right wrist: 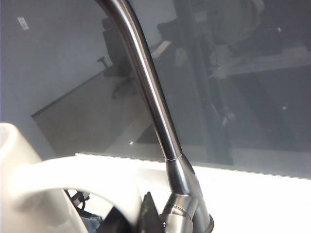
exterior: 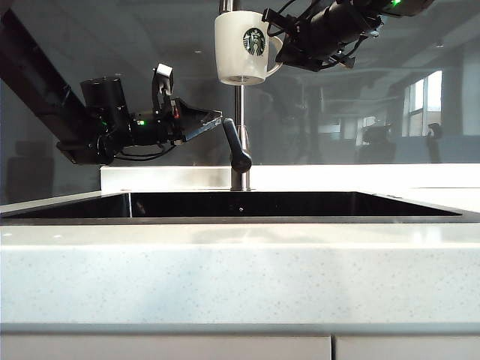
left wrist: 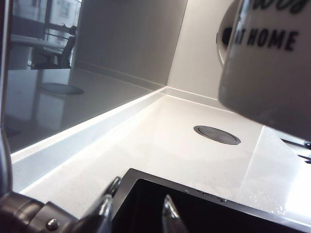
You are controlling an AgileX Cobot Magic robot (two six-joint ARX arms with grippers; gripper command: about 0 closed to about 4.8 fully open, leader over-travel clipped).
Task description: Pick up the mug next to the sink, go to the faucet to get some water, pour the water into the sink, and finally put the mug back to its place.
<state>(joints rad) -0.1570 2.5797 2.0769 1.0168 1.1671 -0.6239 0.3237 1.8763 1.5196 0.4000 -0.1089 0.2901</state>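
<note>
White mug (exterior: 241, 46), green logo facing my exterior camera, hangs upright high over the sink (exterior: 240, 204), in front of the faucet (exterior: 239, 127) tube near the top of that view. I read the right hand (exterior: 281, 46) as clenched on the mug's handle; it comes in from the upper right. In the right wrist view the handle arcs across the lower corner, with a dark finger (right wrist: 148, 213) just beside it and the steel faucet (right wrist: 155, 111) close behind.

Left hand (exterior: 214, 118) is level, left of the faucet, above the sink's back edge, jaws partly open and holding nothing. Its tip sits just beside the dark lever (exterior: 238, 144); I cannot tell whether they touch. Left wrist view: two fingertips (left wrist: 170, 213) apart over the sink corner (left wrist: 146, 187), mug (left wrist: 267, 68) overhead with black lettering, and a round grey cap (left wrist: 216, 134) on the counter (left wrist: 160, 141).
</note>
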